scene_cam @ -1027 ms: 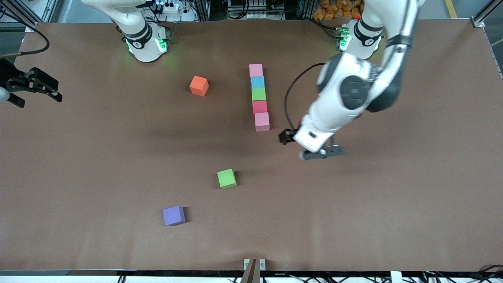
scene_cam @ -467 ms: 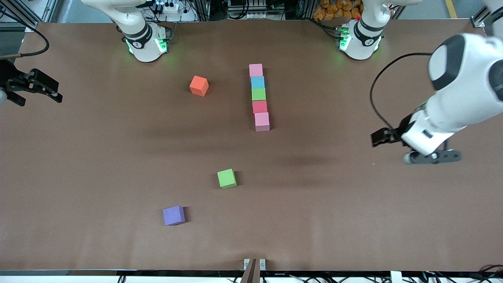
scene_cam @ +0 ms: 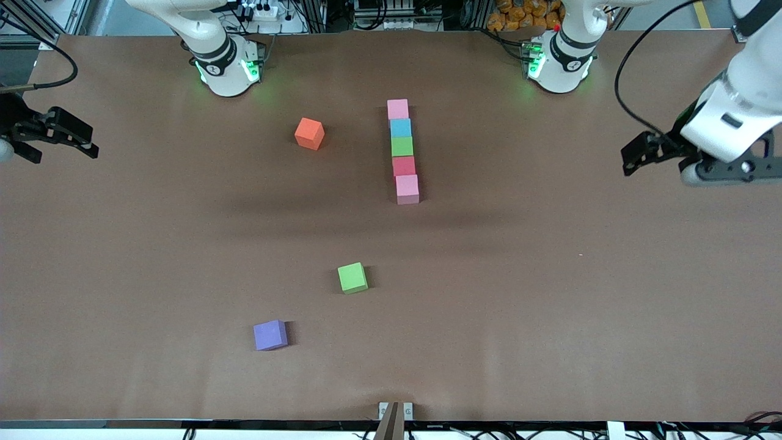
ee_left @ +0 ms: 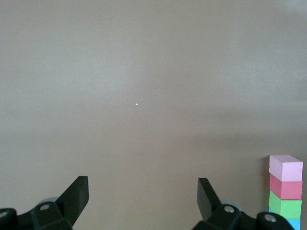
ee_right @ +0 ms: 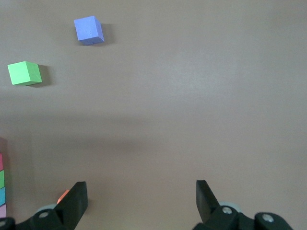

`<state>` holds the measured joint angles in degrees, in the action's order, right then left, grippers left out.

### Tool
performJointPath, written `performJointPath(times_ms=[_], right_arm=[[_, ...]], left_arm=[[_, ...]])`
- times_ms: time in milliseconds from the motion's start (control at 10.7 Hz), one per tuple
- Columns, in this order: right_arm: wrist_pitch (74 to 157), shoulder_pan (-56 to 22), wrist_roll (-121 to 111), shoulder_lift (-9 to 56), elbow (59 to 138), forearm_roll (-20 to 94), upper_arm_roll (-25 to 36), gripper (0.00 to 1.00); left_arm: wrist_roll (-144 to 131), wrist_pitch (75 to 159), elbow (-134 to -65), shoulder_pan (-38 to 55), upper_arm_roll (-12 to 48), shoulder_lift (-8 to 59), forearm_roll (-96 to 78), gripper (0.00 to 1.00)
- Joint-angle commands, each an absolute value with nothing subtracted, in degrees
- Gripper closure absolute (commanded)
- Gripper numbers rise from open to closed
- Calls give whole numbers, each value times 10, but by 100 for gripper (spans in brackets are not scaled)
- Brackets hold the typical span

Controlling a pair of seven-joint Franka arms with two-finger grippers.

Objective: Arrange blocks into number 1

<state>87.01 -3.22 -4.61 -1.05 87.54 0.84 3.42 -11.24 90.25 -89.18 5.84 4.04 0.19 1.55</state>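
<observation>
Front view: five blocks (scene_cam: pixel 402 151) lie touching in a straight row mid-table. An orange cube (scene_cam: pixel 310 133), a loose green cube (scene_cam: pixel 352 277) and a purple cube (scene_cam: pixel 270 335) sit apart.

Left wrist view: left gripper (ee_left: pixel 143 203) gapes wide, empty, over bare table.

Right wrist view: right gripper (ee_right: pixel 141 201) likewise.

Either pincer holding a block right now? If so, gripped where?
Nothing held. Left pincer and right pincer are both open and empty, over bare table at their own ends.
</observation>
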Motion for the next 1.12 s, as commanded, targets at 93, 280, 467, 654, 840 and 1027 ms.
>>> performJointPath(times_ms=[93,280,467,654,840,1027], right_arm=[[858,-34,-36,-6,860,11,34,0],[858,-34,-36,-6,861,11,34,0],[858,-33,-36,-6,862,11,34,0],[858,-33,-36,-6,862,11,34,0],[858,-33,-36,-6,863,11,35,0],[857,-33,-36,-6,863,11,35,0]], left_arm=[[-103,877,-909,53,40,-40,24,0],[-92,875,-909,53,31,-47,19,0],[-90,874,-916,55,19,-56,3,0],[-88,875,-906,57,9,-50,1,0],[-81,875,-904,58,9,-42,-1,0],[-79,875,-904,59,9,-38,-9,0]])
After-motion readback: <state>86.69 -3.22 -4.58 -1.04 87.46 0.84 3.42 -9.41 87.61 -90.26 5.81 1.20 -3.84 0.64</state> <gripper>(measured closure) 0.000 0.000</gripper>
